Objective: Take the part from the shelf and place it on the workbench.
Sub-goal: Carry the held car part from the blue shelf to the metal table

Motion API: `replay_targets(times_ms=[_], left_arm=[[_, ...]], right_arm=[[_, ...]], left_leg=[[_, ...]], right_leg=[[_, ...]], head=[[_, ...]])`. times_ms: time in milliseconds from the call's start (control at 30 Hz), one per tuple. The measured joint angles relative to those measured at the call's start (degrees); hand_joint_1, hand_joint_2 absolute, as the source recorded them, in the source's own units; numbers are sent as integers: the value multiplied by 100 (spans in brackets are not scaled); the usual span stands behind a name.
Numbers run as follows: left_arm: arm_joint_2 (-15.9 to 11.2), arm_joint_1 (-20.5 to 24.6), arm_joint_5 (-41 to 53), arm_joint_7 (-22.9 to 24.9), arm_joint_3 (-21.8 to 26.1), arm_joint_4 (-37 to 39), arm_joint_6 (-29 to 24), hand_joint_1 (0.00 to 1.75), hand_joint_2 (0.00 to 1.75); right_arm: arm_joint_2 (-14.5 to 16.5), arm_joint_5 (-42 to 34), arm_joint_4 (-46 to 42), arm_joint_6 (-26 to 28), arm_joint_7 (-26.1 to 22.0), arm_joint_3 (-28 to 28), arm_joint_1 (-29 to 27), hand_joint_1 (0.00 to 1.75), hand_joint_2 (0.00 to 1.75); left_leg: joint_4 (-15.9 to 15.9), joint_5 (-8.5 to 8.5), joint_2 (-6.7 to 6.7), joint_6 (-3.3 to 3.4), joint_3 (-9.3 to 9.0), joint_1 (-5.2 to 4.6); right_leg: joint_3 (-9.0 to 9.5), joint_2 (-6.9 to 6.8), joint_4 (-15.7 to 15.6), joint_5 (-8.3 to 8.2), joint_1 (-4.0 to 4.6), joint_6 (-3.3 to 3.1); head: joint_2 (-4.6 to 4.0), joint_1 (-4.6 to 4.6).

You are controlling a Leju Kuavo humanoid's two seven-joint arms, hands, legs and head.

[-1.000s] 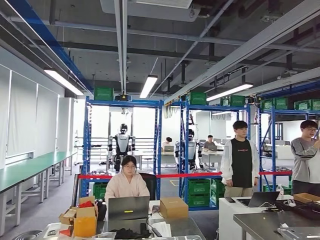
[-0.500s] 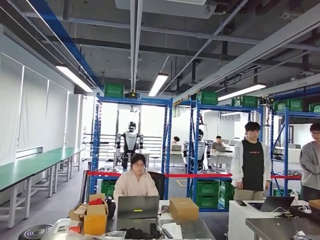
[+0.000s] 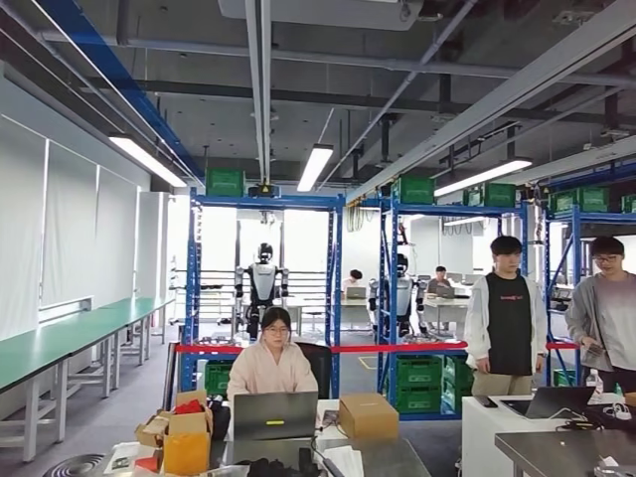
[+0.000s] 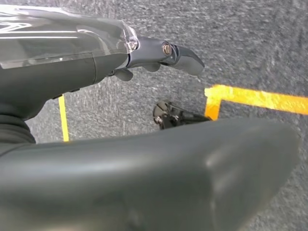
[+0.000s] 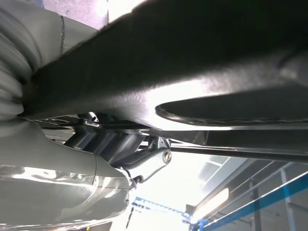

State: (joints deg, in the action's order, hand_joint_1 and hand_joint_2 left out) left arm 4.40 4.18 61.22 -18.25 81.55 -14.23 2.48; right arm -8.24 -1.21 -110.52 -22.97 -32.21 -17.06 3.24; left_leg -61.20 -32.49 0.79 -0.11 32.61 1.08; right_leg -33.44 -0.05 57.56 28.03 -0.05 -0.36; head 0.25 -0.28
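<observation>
My left hand [image 4: 91, 67] hangs over grey floor, its fingers [image 4: 181, 52] stretched out straight with nothing in them. My right hand [image 5: 109, 159] is raised, and its wrist view looks up at the ceiling lights. A dark flat part [image 5: 236, 113] lies between the backlit thumb [image 5: 181, 57] and the fingers [image 5: 152, 161], which seem to grip it; its shape is hard to make out. Blue shelves [image 3: 262, 202] with green crates [image 3: 225, 182] stand ahead across the room.
A seated person [image 3: 271, 366] works at a laptop [image 3: 273, 415] on a desk with cardboard boxes [image 3: 368, 415]. Two people [image 3: 510, 318] stand at the right behind a steel table [image 3: 555, 449]. Green benches [image 3: 68, 338] line the left wall. Yellow tape [image 4: 254, 98] marks the floor.
The whole head view has shifted: shelves, desk and people have slid to the right and slightly down, so the camera has turned. The person at the far right is in fuller view.
</observation>
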Motion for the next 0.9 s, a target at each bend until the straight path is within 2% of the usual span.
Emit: replay_targets(times_ms=[33, 100, 133, 167, 200, 267, 300, 333, 433, 500, 533, 600, 633, 667, 700, 767, 800, 833, 900], left_arm=[[1, 3, 0, -1, 0, 0, 0, 0, 175], [2, -3, 0, 3, 0, 0, -4, 0, 175], [2, -14, 0, 9, 0, 0, -7, 0, 175], [2, -23, 0, 16, 0, 0, -10, 0, 175], [1, -29, 0, 23, 0, 0, -11, 0, 175], [0, -27, 0, 31, 0, 0, -14, 0, 175], [-1, -19, -1, 31, 0, 0, -13, 0, 175], [-1, -14, -1, 32, 0, 0, -13, 0, 175], [-1, -23, -1, 33, 0, 0, -12, 0, 175], [-4, -24, -1, 28, 1, -1, -12, 0, 175], [-6, -19, -2, 26, 2, -1, -10, 0, 175], [-8, -10, -2, 24, 2, -1, -6, 0, 175], [-7, -11, -2, 24, 2, 0, -3, 0, 175], [-7, -14, -2, 24, 2, 0, -2, 0, 175], [-7, -17, -3, 24, 2, 0, -1, 0, 175], [-6, -20, -4, 19, 2, 0, -2, 0, 175], [-4, -16, -5, 14, 3, 0, -2, 0, 175], [-2, -13, -7, 10, 3, 0, -2, 0, 175], [3, -13, -7, 7, 4, 0, -1, 0, 175]], right_arm=[[0, -1, 0, 0, -1, -1, -3, 175, 175], [0, -1, 4, -4, 0, -1, -12, 175, 175], [0, -1, 7, -9, 1, -2, -22, 175, 175], [0, -2, 8, -14, 1, -3, -32, 175, 175], [-1, -3, 8, -21, 1, -4, -38, 175, 175], [-2, -10, 8, -35, -1, -5, -42, 175, 175], [-4, -16, 8, -42, -2, -5, -39, 175, 175], [-5, -22, 8, -46, -4, -7, -36, 175, 175], [-11, -39, 4, -54, -8, -7, -31, 175, 175], [-17, -46, -3, -55, -11, -5, -27, 175, 175], [-24, -51, -7, -55, -13, -4, -28, 175, 175], [-40, -62, -2, -57, -16, -3, -41, 175, 175], [-47, -68, 3, -60, -16, -2, -50, 175, 175], [-52, -73, 7, -63, -17, -2, -55, 175, 175], [-55, -77, 10, -67, -17, -2, -56, 175, 175], [-61, -83, 11, -71, -19, 3, -56, 175, 175], [-64, -85, 11, -71, -20, 5, -56, 175, 175], [-69, -89, 11, -72, -21, 8, -53, 175, 175], [-77, -94, 9, -72, -23, 12, -55, 175, 175]], left_leg=[[-275, -132, -13, -18, 139, 2], [-1023, -401, -20, -53, 559, 3], [-1273, -428, -20, -65, 722, 3], [-1316, -336, -22, -73, 789, 4], [-1124, -131, -25, -75, 741, 8], [-416, 317, -43, -59, 460, 7], [-125, 419, -51, -32, 333, 1], [30, 437, -57, 3, 262, -11], [103, 372, -50, 110, 223, -27], [131, 361, -48, 166, 186, -1], [141, 351, -49, 192, 165, 10], [144, 319, -48, 224, 139, 10], [144, 302, -47, 230, 123, 8], [143, 281, -43, 228, 101, 7], [143, 258, -37, 223, 66, 5], [152, 198, -23, 202, -28, 3], [159, 171, -16, 184, -64, 0], [168, 151, -14, 158, -81, 0], [204, 135, -16, 93, -90, 3]], right_leg=[[37, -14, -27, 3, -8, -21], [85, -25, -33, 39, -5, -50], [111, -26, -31, 62, -3, -54], [147, -24, -29, 90, -3, -51], [194, -21, -23, 125, -5, -41], [291, -20, -1, 214, 0, 2], [316, -19, 20, 254, 9, 32], [324, -19, 32, 281, 18, 61], [331, -23, 26, 324, 14, 147], [266, -19, 218, 460, 2, 210], [134, -17, 494, 594, -9, 240], [-306, -15, 1286, 880, -28, 282], [-507, -15, 1591, 933, -34, 293], [-617, -15, 1696, 875, -36, 295], [-611, -14, 1561, 698, -35, 287], [-345, -6, 833, 211, -22, 232], [-207, -1, 492, 48, -4, 194], [-111, 2, 263, -14, 16, 154], [-60, 8, 131, 30, 46, 96]], head=[[-1, 0], [-3, 1], [-3, 1], [-3, 1], [-3, 0], [-4, 0], [-5, -1], [-4, -2], [-3, -2], [-4, -2], [-4, -2], [-5, -2], [-5, -2], [-5, -2], [-5, -2], [-5, -2], [-4, -3], [-2, -3], [0, -5]])
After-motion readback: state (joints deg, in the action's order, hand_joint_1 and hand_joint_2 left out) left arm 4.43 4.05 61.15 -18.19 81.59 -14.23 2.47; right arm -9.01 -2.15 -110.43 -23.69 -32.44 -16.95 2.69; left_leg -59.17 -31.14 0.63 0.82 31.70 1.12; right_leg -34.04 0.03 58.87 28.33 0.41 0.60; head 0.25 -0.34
